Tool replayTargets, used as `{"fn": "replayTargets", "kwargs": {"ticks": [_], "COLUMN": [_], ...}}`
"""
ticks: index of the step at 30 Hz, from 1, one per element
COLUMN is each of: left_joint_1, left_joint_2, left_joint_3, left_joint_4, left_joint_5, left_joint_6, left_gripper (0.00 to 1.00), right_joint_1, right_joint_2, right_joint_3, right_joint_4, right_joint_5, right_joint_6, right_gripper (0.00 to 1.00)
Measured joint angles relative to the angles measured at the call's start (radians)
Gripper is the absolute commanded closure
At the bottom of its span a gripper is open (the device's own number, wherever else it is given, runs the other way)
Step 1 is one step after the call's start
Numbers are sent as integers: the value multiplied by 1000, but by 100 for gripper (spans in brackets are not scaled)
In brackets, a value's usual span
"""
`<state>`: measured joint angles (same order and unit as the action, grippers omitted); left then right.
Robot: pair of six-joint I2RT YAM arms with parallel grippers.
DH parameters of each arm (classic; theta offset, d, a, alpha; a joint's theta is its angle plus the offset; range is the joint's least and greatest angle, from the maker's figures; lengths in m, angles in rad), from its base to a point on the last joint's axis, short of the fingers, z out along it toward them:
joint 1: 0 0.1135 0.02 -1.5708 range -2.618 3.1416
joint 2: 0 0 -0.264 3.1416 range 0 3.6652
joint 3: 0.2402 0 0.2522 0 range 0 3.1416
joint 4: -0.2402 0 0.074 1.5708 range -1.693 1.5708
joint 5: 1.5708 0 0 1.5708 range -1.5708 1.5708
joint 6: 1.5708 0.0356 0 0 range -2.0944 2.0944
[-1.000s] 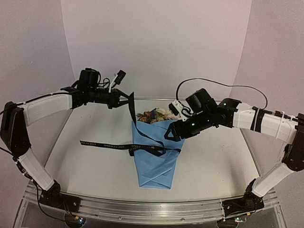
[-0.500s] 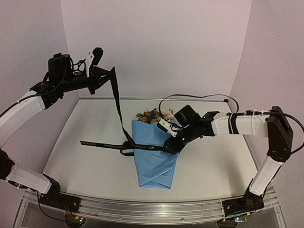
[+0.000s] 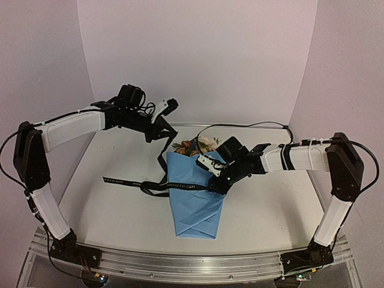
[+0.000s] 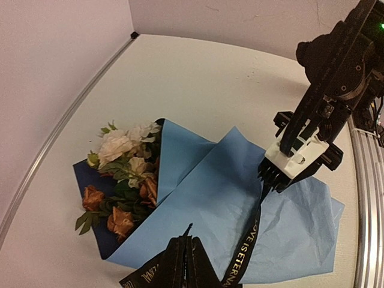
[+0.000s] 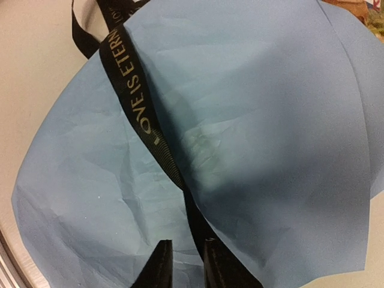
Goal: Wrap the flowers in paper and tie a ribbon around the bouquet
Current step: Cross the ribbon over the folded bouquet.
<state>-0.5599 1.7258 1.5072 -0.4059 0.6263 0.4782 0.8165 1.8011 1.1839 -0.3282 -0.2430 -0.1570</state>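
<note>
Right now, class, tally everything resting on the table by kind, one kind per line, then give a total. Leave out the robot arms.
Paper-wrapped bouquet: 1
Black ribbon: 1
Total: 2

Pale lilac walls (image 3: 198,54) enclose a white table (image 3: 114,210) with a metal front rail (image 3: 180,264).

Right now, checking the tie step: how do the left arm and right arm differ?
The left arm is held high, jaws shut on a lifted end of the ribbon; the right arm reaches low onto the bouquet. The right arm's jaws straddle the ribbon with a slight gap; the left arm's show none. Both work the same ribbon.
</note>
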Motion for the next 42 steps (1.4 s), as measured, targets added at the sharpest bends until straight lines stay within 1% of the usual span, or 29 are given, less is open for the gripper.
{"fn": "replayTargets", "kwargs": {"ticks": [1, 5, 9, 10, 13, 16, 19, 21, 23, 26, 29, 31, 34, 37, 40, 42], "left_joint_1": [-19, -76, -100, -106, -120, -132, -140, -140, -132, -107, -59, -14, 47, 69, 56, 46], "left_joint_2": [27, 117, 207, 228, 269, 282, 282, 282, 275, 250, 235, 233, 215, 166, 77, 47], "left_joint_3": [20, 64, 111, 117, 123, 123, 122, 116, 100, 61, 54, 55, 10, -102, -314, -409], "left_joint_4": [-14, -57, -100, -108, -125, -135, -122, -103, -81, -51, -41, -31, 38, 136, 313, 382], "left_joint_5": [-4, -28, -65, -78, -105, -129, -156, -178, -193, -224, -256, -263, -265, -273, -301, -319], "left_joint_6": [12, 51, 91, 101, 117, 124, 123, 116, 91, 30, -112, -275, -588, -902, -1229, -1402], "left_gripper": [96, 97, 97, 97, 98, 100, 99, 93, 82, 69, 65, 59, 56, 51, 48, 47], "right_joint_1": [0, 0, 0, 0, 0, 0, 0, 0, 0, 0, 1, 3, 6, 9, 9, 9], "right_joint_2": [0, 0, -13, -21, -35, -38, -38, -37, -35, -28, -20, -18, -18, -18, -18, -18], "right_joint_3": [0, -5, -59, -79, -105, -107, -107, -107, -107, -106, -106, -106, -106, -106, -107, -107], "right_joint_4": [1, 20, 91, 103, 118, 140, 148, 149, 149, 150, 151, 151, 152, 153, 154, 155], "right_joint_5": [3, 16, 30, 37, 49, 59, 61, 61, 59, 53, 47, 45, 43, 43, 43, 43], "right_joint_6": [0, 2, 14, 18, 19, 5, -22, -41, -54, -69, -90, -108, -130, -144, -153, -156], "right_gripper": [100, 100, 100, 93, 79, 68, 61, 59, 59, 58, 58, 58, 57, 57, 56, 55]}}
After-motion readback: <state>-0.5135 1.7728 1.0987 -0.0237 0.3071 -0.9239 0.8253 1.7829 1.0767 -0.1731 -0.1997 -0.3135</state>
